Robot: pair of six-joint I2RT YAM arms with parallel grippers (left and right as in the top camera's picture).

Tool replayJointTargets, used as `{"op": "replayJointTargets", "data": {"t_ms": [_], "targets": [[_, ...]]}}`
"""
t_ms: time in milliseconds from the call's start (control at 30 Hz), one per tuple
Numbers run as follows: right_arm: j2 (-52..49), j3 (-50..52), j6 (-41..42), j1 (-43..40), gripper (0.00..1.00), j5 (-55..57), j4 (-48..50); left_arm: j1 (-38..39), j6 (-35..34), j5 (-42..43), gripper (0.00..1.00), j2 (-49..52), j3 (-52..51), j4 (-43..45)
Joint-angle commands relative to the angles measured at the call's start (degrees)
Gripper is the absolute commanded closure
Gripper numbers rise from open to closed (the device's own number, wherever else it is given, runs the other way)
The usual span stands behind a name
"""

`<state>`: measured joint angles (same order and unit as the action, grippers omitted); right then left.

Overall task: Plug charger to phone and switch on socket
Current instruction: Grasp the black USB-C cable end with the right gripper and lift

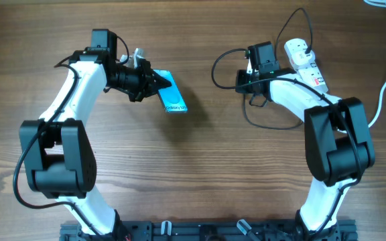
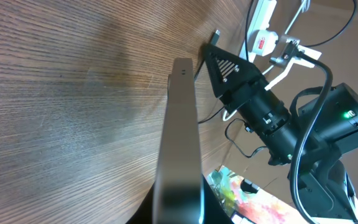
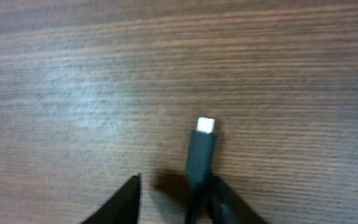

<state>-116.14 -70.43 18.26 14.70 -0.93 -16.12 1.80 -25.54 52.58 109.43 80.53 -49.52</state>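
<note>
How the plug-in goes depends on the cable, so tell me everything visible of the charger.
The charger is a thin black cable ending in a small black connector with a bare bright metal tip. The connector sits between the parted fingers of the right gripper, close against one, tip pointing away over the wooden table. Overhead, the cable loops loosely around that arm, its white adapter on the socket.

Top-down overhead, close wrist views, common phone (image 1: 173, 94)
</note>
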Motion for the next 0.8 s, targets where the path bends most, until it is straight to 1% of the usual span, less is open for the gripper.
{"op": "replayJointTargets", "data": {"t_ms": [0,133,200,367,633,767], "targets": [[-4.7,2.4,4.5,-0.4,0.55,6.2,-0.8,0.0,1.1,1.8,0.96,0.2,1.1,0.0],[-5.6,2.4,4.2,-0.4,0.57,2.6,1.7,0.0,1.1,1.8,0.96,0.2,1.1,-0.1],[-6.3,2.4,4.2,-0.4,0.65,0.9,1.4,0.0,1.1,1.8,0.96,0.2,1.1,-0.2],[-7.5,2.5,4.2,-0.1,0.69,-2.0,-1.7,0.0,1.1,1.8,0.96,0.2,1.1,-0.3],[-7.5,2.5,2.7,2.8,0.67,-1.9,-2.9,0.0,1.1,1.8,0.96,0.2,1.1,-0.2],[-7.5,2.6,2.8,4.1,0.65,1.4,-3.0,0.0,1.1,1.8,0.96,0.2,1.1,-0.3]]}}
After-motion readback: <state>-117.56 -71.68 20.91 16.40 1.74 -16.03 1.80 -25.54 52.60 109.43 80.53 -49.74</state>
